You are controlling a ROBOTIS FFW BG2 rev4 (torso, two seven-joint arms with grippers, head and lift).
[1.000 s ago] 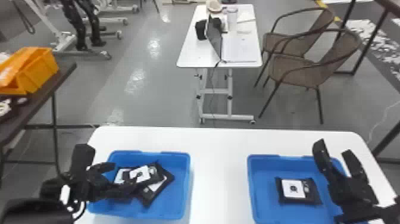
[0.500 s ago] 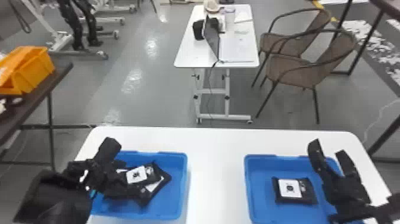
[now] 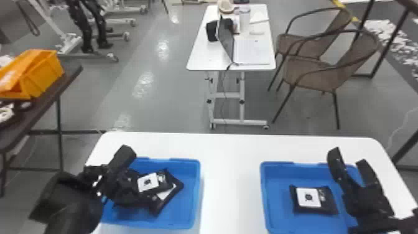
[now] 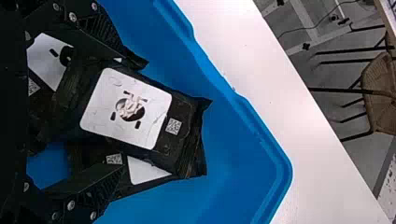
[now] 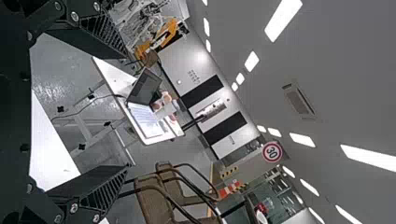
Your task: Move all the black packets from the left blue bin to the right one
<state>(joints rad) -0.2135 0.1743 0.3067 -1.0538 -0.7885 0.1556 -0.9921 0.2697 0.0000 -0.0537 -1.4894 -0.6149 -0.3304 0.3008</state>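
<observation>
Black packet (image 4: 126,112) lies between the left gripper's (image 3: 141,175) spread jaws, the right gripper's (image 3: 348,158) spread too.

An open laptop (image 3: 244,49) sits near chairs (image 3: 315,70).

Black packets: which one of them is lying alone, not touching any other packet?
The packet in the right blue bin; the others lie overlapping in the left blue bin.

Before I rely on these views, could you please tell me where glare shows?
Head view: bright glare patches on the grey floor beyond the near white table; right wrist view: ceiling lamps glaring white, and a sheen on the floor; left wrist view: no strong glare on the top packet.
</observation>
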